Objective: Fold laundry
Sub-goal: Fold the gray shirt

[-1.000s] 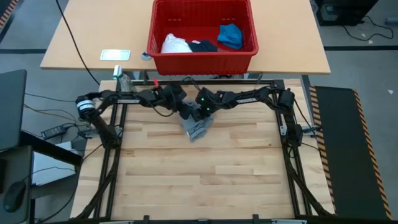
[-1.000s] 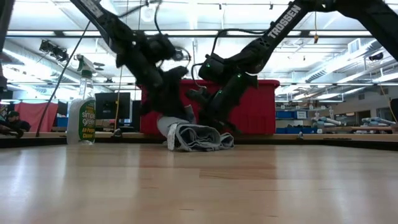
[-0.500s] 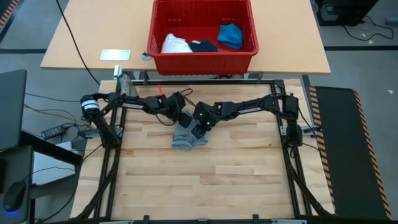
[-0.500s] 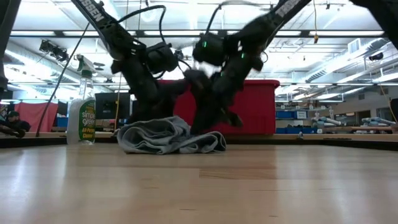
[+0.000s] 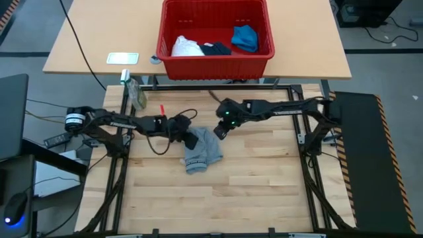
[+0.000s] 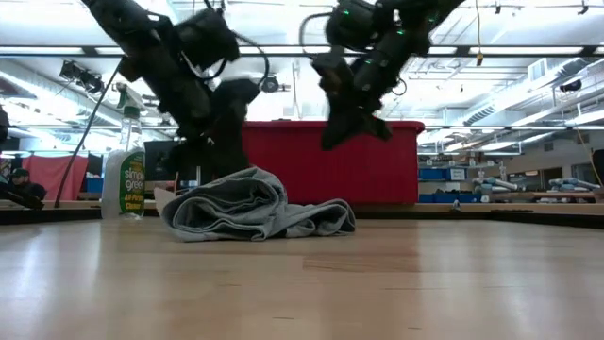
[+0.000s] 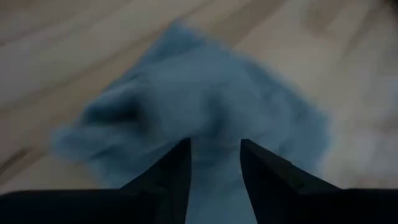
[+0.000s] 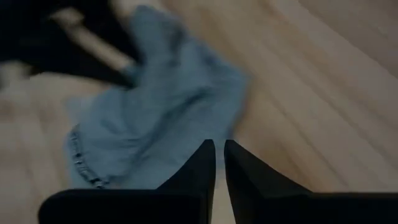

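Laundry under handling is the grey T-shirt (image 5: 201, 151), lying crumpled in a loose heap on the wooden table (image 5: 218, 198), near the middle of its far half. In the low view the same heap (image 6: 253, 208) is showing rolled folds and no flat panel. Three further pieces, the white cloth (image 5: 186, 47), the navy garment (image 5: 215, 49) and the bright blue garment (image 5: 244, 37), are sitting in the red basket (image 5: 215, 65) on the separate table beyond.

The left gripper (image 5: 190, 137) is sitting at the heap's left edge. In the left wrist view its fingers (image 7: 174, 174) are standing partly apart with grey cloth lying beyond their tips, so it appears not to be pinching the shirt. The right gripper (image 5: 220, 131) is hanging just above and to the right of the heap, clear of it in the low view (image 6: 351, 118). Its fingers (image 8: 203, 163) are nearly together with only a narrow gap, and nothing is lying between them.

Judgement: the step in hand is laying the shirt out, and no fold is made yet. The next move is calling for both grippers to open, come down on opposite edges, and for both arms to draw the cloth flat. A single-sided pull risks dragging the heap.
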